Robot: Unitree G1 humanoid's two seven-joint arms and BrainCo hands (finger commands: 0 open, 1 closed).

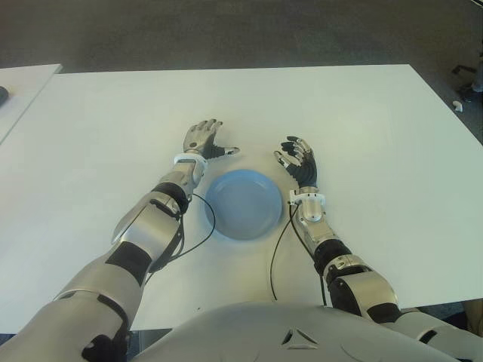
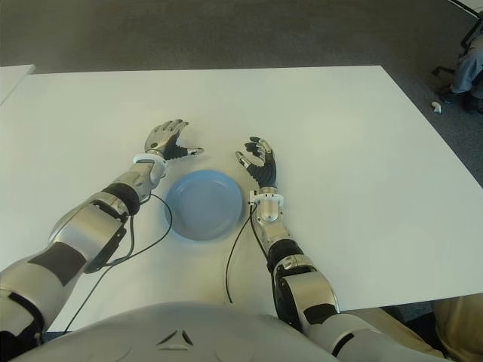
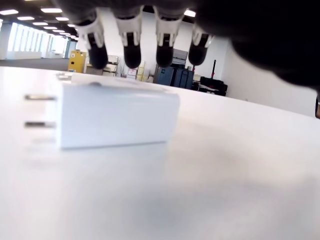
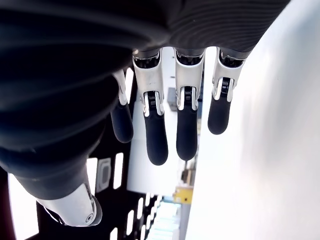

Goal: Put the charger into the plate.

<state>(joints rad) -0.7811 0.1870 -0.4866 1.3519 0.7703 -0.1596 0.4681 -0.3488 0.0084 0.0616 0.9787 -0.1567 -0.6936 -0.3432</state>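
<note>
The white charger [image 3: 115,115] lies on its side on the white table [image 1: 377,151], its two metal prongs sticking out. My left hand [image 1: 204,139] hovers over it with fingers [image 3: 131,50] spread above its top, not closed on it. In the eye views the hand hides the charger. The blue plate [image 1: 243,204] sits just behind and to the right of that hand, nearer my body, with nothing in it. My right hand [image 1: 300,160] shows at the plate's far right edge, fingers loosely bent and holding nothing.
Black cables [image 1: 275,256] run from both wrists along the table beside the plate. A second white table [image 1: 23,83] stands at the far left with a dark object [image 1: 2,94] on it. A small white item [image 1: 457,106] lies on the floor at right.
</note>
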